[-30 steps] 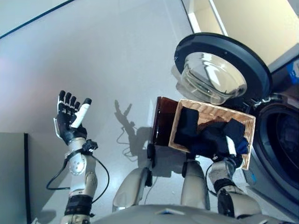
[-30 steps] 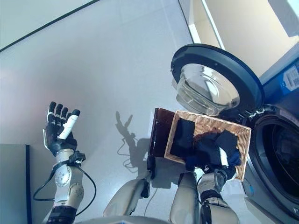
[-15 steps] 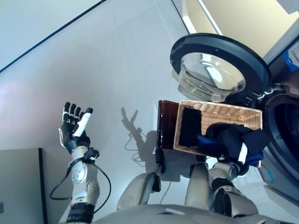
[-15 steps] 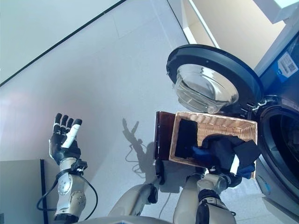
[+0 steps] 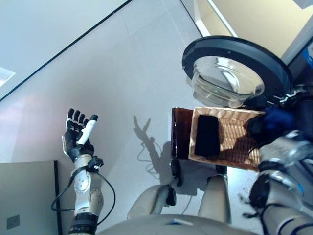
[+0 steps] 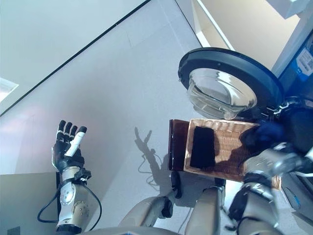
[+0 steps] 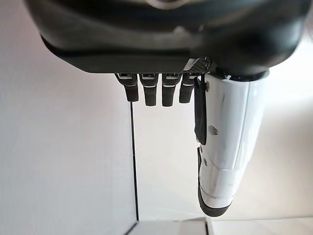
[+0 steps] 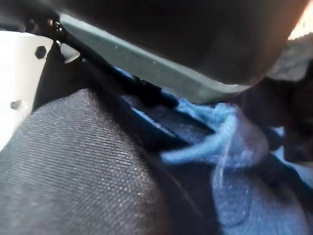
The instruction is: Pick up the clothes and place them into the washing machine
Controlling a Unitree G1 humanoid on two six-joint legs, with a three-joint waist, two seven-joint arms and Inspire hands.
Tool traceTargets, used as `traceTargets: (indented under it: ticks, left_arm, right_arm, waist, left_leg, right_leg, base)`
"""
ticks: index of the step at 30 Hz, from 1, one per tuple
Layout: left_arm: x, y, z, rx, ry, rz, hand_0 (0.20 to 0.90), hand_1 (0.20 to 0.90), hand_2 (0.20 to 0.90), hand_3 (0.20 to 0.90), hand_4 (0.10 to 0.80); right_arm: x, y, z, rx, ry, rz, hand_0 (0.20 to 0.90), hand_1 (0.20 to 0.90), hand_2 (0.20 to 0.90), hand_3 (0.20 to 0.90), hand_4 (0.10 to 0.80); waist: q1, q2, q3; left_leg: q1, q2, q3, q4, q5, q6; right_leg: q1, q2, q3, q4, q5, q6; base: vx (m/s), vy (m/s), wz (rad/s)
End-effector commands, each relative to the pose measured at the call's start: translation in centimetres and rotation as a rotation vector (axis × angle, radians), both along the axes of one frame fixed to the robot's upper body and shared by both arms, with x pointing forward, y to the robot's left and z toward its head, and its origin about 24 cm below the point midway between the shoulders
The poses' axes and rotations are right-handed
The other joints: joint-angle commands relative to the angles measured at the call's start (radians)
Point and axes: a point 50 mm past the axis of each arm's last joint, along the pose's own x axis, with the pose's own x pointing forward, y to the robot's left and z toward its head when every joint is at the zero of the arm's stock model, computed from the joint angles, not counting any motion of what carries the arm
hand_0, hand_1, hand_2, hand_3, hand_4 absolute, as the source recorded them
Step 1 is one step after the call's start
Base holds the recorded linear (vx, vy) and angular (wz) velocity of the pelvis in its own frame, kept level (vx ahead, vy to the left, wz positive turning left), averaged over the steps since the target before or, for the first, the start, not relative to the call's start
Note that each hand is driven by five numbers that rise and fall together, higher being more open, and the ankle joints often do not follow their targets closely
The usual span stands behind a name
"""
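A wicker basket point(image 5: 234, 119) stands in front of the washing machine, with one black garment point(image 5: 207, 135) lying flat in its left part. My right hand point(image 8: 195, 29) is shut on a bundle of black and blue clothes point(image 6: 266, 134), held above the basket's right end, close to the dark drum opening point(image 5: 307, 110). In the right wrist view black cloth point(image 8: 73, 166) and blue cloth point(image 8: 230, 147) press against the hand. My left hand point(image 5: 78, 134) is raised far to the left, open and holding nothing.
The round washer door point(image 5: 234, 68) stands swung open behind the basket. A dark brown box point(image 5: 181, 139) sits against the basket's left side. Grey floor point(image 5: 122, 63) spreads to the left, and a grey panel point(image 5: 24, 196) fills the lower left corner.
My right hand has lifted the dark and blue bundle out of the basket and carried it right, toward the drum. One black garment stays in the basket. The left hand holds its pose.
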Motion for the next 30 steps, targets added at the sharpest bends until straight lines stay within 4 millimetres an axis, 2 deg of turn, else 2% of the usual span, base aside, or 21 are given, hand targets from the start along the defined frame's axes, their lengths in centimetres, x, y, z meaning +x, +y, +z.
traceTargets:
  ticks: [1,2,3,7,8,9,10,17,18,19,20,21,22,23,30]
  left_arm:
    - [0.0,3.8,3.3,0.159,-0.149,0.109,0.9,0.9,0.9,0.9,0.8]
    - [0.1,3.8,3.1,0.145,-0.146,0.118,0.9,0.9,0.9,0.9,0.8]
    - [0.2,3.7,3.0,0.133,-0.145,0.124,0.9,0.9,0.9,0.9,0.8]
    - [0.2,3.5,2.8,0.106,-0.147,0.147,0.9,0.9,0.9,0.9,0.8]
    - [0.2,3.4,2.6,0.103,-0.146,0.154,0.9,0.9,0.9,0.9,0.8]
    - [0.1,3.5,2.7,0.111,-0.148,0.155,0.9,0.9,0.9,0.9,0.8]
    - [0.1,3.5,2.7,0.113,-0.147,0.155,0.9,0.9,0.9,0.9,0.8]
    - [0.0,3.6,2.6,0.108,-0.144,0.182,0.9,0.9,0.9,0.9,0.8]
    - [0.0,3.7,2.6,0.11,-0.143,0.182,0.9,0.9,0.9,0.9,0.8]
    - [0.0,3.7,2.7,0.112,-0.144,0.182,0.9,0.9,0.9,0.9,0.8]
    - [0.0,3.7,2.6,0.106,-0.144,0.189,0.9,0.9,0.9,0.9,0.8]
    - [0.0,3.7,2.7,0.108,-0.144,0.189,0.9,0.9,0.9,0.9,0.8]
    - [-0.1,3.7,2.6,0.111,-0.142,0.188,0.9,0.9,0.9,0.9,0.8]
    - [0.0,3.6,2.7,0.117,-0.143,0.181,0.9,0.9,0.9,0.9,0.8]
    - [-0.1,3.6,2.3,0.103,-0.126,0.187,0.9,0.9,0.9,0.9,0.8]
  right_arm:
    - [-3.1,-2.7,16.8,-0.753,-0.101,-0.175,0.2,0.2,0.2,0.2,0.3]
    - [-2.8,-2.7,16.0,-0.745,-0.07,-0.145,0.9,0.9,0.9,0.9,0.8]
    - [-2.3,-2.6,15.0,-0.734,-0.047,-0.113,0.9,0.9,0.9,0.9,0.8]
    - [-1.0,-2.0,8.6,-0.589,0.038,0.0,0.9,0.9,0.9,0.9,0.8]
    - [-0.8,-1.6,5.7,-0.514,0.089,0.038,0.9,0.9,0.9,0.9,0.8]
    - [-0.8,-1.4,4.6,-0.49,0.107,0.054,0.9,0.9,0.9,0.9,0.8]
    - [-0.8,-1.4,4.5,-0.489,0.107,0.055,0.9,0.9,0.9,0.9,0.8]
    - [-0.7,0.1,-1.6,-0.32,0.201,0.152,0.9,0.9,0.9,0.9,0.8]
    - [-0.8,0.1,-1.7,-0.319,0.199,0.153,0.496,0.496,0.496,0.496,0.512]
    - [-0.8,0.3,-2.0,-0.311,0.19,0.151,0.258,0.258,0.258,0.258,0.341]
    - [-0.9,0.7,-2.6,-0.285,0.168,0.138,0.2,0.2,0.2,0.2,0.3]
    - [-1.0,0.7,-2.7,-0.283,0.167,0.138,0.2,0.2,0.2,0.2,0.3]
    - [-1.2,0.8,-3.1,-0.272,0.171,0.135,0.302,0.302,0.302,0.302,0.373]
    - [-1.3,0.9,-3.3,-0.263,0.166,0.133,0.9,0.9,0.9,0.9,0.8]
    - [-1.3,2.2,-6.0,-0.185,0.191,0.182,0.9,0.9,0.9,0.9,0.8]
  waist:
    - [-0.006,-0.051,-0.086]
    - [-0.008,-0.049,-0.086]
    - [-0.006,-0.049,-0.086]
    - [-0.002,-0.046,-0.085]
    - [0.003,-0.04,-0.085]
    - [0.004,-0.039,-0.086]
    - [0.003,-0.04,-0.087]
    - [0.015,-0.043,-0.082]
    - [0.014,-0.044,-0.083]
    - [0.014,-0.047,-0.081]
    - [0.012,-0.051,-0.08]
    - [0.011,-0.053,-0.08]
    - [0.008,-0.057,-0.078]
    - [0.007,-0.06,-0.076]
    - [0.008,-0.065,-0.073]
  left_leg:
    - [-0.06,-0.014,-0.06,0.081,-0.097,-0.074]
    - [-0.06,-0.013,-0.06,0.08,-0.097,-0.075]
    - [-0.059,-0.013,-0.061,0.081,-0.096,-0.074]
    - [-0.054,-0.011,-0.063,0.085,-0.099,-0.073]
    - [-0.054,-0.011,-0.067,0.085,-0.097,-0.074]
    - [-0.053,-0.012,-0.071,0.083,-0.096,-0.074]
    - [-0.052,-0.012,-0.072,0.082,-0.095,-0.074]
    - [-0.053,-0.011,-0.083,0.078,-0.089,-0.073]
    - [-0.053,-0.011,-0.084,0.078,-0.088,-0.073]
    - [-0.054,-0.012,-0.085,0.078,-0.088,-0.073]
    - [-0.053,-0.012,-0.088,0.077,-0.088,-0.073]
    - [-0.052,-0.012,-0.088,0.077,-0.088,-0.074]
    - [-0.051,-0.012,-0.089,0.077,-0.088,-0.074]
    - [-0.051,-0.013,-0.089,0.078,-0.089,-0.073]
    - [-0.053,-0.014,-0.078,0.078,-0.094,-0.067]
  right_leg:
    - [0.113,-0.049,-0.02,-0.153,0.029,-0.007]
    - [0.112,-0.048,-0.019,-0.15,0.027,-0.008]
    - [0.112,-0.048,-0.019,-0.147,0.026,-0.009]
    - [0.119,-0.047,-0.026,-0.143,0.019,-0.013]
    - [0.124,-0.049,-0.03,-0.144,0.017,-0.013]
    - [0.127,-0.049,-0.033,-0.145,0.016,-0.013]
    - [0.128,-0.049,-0.034,-0.146,0.016,-0.014]
    - [0.137,-0.049,-0.048,-0.149,0.016,-0.015]
    - [0.138,-0.05,-0.05,-0.149,0.015,-0.015]
    - [0.14,-0.049,-0.051,-0.15,0.016,-0.015]
    - [0.141,-0.048,-0.05,-0.149,0.015,-0.015]
    - [0.142,-0.048,-0.05,-0.149,0.015,-0.015]
    - [0.143,-0.048,-0.05,-0.149,0.015,-0.015]
    - [0.143,-0.048,-0.05,-0.149,0.016,-0.016]
    - [0.135,-0.046,-0.041,-0.15,0.02,-0.016]
  base:
    - [-0.004,0.009,-0.1]
    - [-0.008,-0.007,-0.03]
    - [0.0,0.0,0.0]
    - [0.0,0.0,0.0]
    - [0.0,0.0,0.0]
    - [0.0,0.0,0.0]
    - [-0.017,-0.005,0.07]
    - [-0.017,-0.008,0.07]
    - [-0.009,-0.017,0.04]
    - [0.006,-0.009,0.07]
    - [0.005,-0.009,0.1]
    - [0.006,-0.001,0.12]
    - [-0.001,0.004,0.09]
    - [-0.003,0.005,0.06]
    - [0.0,0.0,0.0]
